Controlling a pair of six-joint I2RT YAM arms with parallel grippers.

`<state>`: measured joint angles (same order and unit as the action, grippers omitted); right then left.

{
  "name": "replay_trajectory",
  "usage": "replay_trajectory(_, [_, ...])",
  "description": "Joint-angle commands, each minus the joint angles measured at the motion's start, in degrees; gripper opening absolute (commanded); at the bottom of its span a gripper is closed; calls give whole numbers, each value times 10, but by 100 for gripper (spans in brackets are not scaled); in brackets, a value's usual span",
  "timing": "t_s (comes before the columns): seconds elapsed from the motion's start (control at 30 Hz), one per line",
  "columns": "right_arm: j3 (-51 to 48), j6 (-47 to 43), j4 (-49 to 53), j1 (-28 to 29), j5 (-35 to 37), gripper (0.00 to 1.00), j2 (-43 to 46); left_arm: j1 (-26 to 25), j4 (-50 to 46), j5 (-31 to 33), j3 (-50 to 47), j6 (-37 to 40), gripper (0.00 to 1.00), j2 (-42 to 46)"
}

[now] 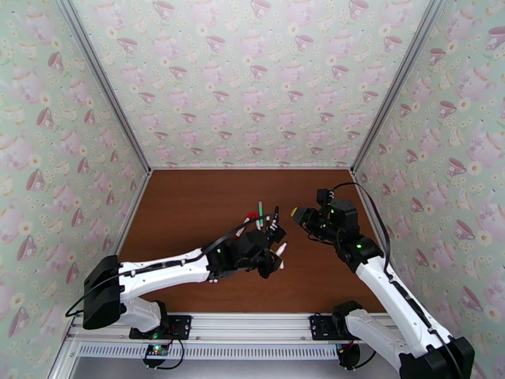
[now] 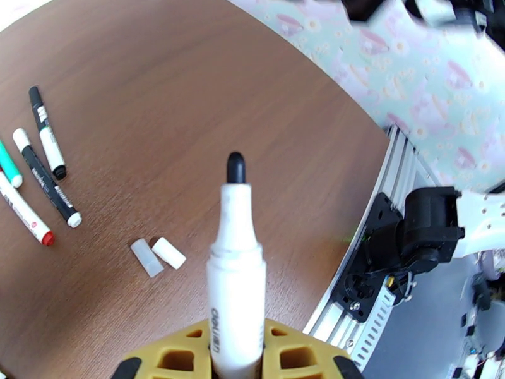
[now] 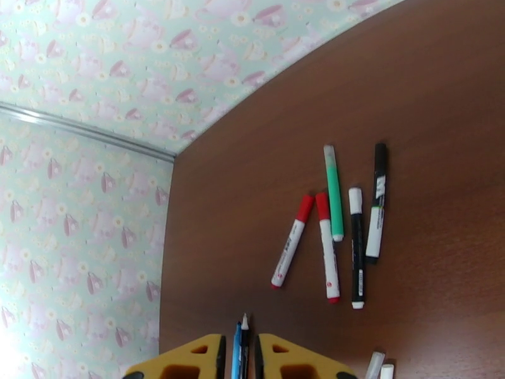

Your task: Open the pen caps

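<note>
Uncapped white pen (image 2: 235,273) clamped in left jaws, two caps (image 2: 168,252) beside — right jaws holding nothing.

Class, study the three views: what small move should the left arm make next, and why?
Probably lower and release the white marker: its black nib is bare, so the left gripper has likely finished with it. Two loose caps lie on the table, and seven pens wait there.
</note>
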<state>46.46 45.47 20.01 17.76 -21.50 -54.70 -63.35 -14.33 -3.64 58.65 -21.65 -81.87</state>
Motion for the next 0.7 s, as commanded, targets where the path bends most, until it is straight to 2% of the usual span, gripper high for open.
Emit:
replay_trajectory(0.0, [2,-80,90,1,1,5,-5,29,57,-42,-46,-44,1,44])
replay_trajectory(0.13, [-11,-125,144,12,46,5,-9,78,125,-81,-108,-92,3,81])
replay_trajectory(0.33, [-40,-149,148,54,69,5,-36,115,126,-89,-144,-115,3,111])
replay_trajectory(0.67, [-84,-171,121,81,64,7,-110,130,127,-91,-169,-124,3,132])
